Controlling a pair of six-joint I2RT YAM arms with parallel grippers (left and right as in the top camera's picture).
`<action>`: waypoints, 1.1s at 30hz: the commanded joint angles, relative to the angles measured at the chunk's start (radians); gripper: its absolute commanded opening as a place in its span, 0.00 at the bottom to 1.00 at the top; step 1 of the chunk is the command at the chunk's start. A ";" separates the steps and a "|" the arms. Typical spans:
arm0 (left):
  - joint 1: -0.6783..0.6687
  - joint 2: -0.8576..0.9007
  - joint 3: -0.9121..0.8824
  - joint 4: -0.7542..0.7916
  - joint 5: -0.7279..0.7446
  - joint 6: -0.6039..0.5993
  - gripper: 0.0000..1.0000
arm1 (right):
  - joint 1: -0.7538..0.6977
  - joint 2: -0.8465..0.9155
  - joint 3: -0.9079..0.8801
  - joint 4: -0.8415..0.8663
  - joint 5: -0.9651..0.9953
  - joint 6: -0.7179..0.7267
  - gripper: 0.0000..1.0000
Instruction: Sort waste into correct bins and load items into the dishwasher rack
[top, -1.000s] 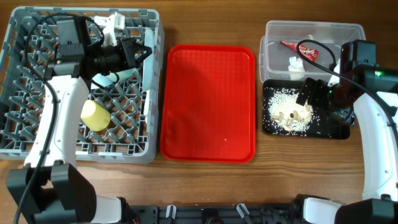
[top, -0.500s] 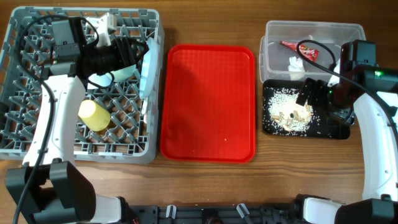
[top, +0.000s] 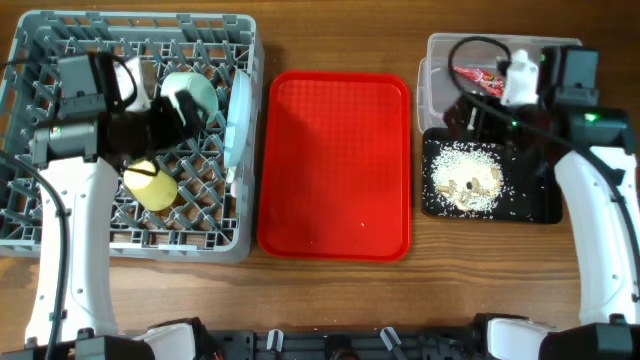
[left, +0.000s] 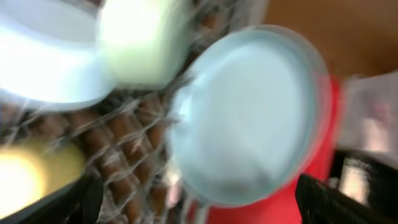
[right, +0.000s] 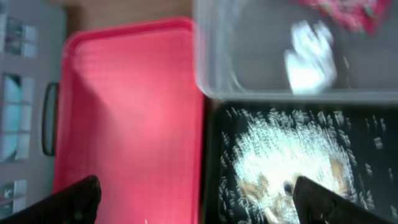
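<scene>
The pale-blue plate (top: 238, 112) (left: 249, 112) stands on edge between pegs at the right side of the grey dishwasher rack (top: 30, 225). A mint bowl (top: 190, 92) (left: 143, 40) and the yellow cup (top: 150, 185) (left: 28, 177) also sit in the rack, and the left wrist view shows a second pale bowl (left: 43, 56). My left gripper (top: 195, 120) (left: 199, 205) is open and empty, just left of the plate. My right gripper (top: 470, 118) (right: 199, 202) hangs open and empty over the edge of the black tray (top: 540, 210) holding rice scraps (right: 286, 162). The clear tub (top: 440, 50) holds the red wrapper (top: 478, 75) and a white scrap (right: 311, 56).
The flat red serving tray (top: 335, 165) (right: 130, 112) lies between the rack and the bins, with a speck or two on it. Bare wooden table shows along the front and around the bins. Both wrist views are blurred.
My left gripper opened, let go of the plate and drew back left; the plate now stands on edge in the rack. My right arm shifted up and left toward the tub.
</scene>
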 joint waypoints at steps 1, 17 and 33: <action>0.002 0.012 -0.005 -0.113 -0.151 -0.055 1.00 | 0.047 0.005 0.000 0.011 0.072 -0.024 1.00; -0.018 -0.230 -0.137 -0.169 -0.165 -0.010 1.00 | 0.051 -0.169 -0.094 -0.073 0.141 0.053 1.00; -0.095 -1.003 -0.429 -0.044 -0.159 0.058 1.00 | 0.051 -0.727 -0.422 -0.031 0.193 0.083 1.00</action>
